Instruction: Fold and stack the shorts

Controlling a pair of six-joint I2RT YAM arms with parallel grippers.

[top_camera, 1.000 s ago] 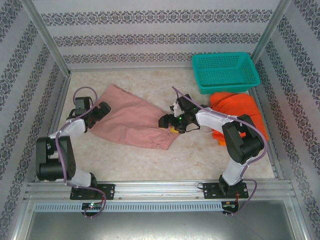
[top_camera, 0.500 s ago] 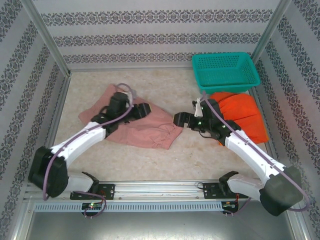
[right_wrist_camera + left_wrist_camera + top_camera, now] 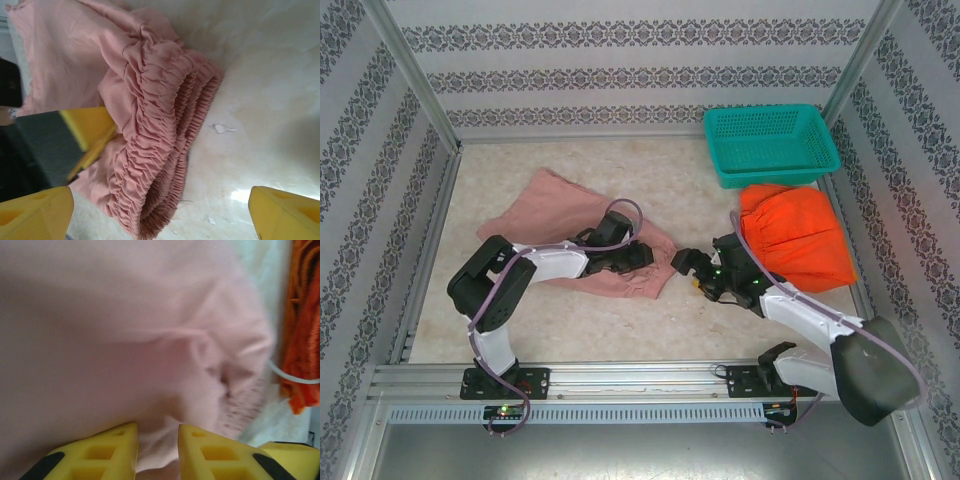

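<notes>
Near the middle, the right gripper is holding its jaws wide, and its wrist view is showing the gathered waistband of the pink shorts up close. Just left, the left gripper is closing its jaws over that pink cloth, its wrist view catching a white drawstring. Farther right, the red-orange shorts are lying on the table, just in front of the teal basket.

Just before the basket lie bunched shorts. Well left of it, flatter shorts lie under the left gripper
</notes>
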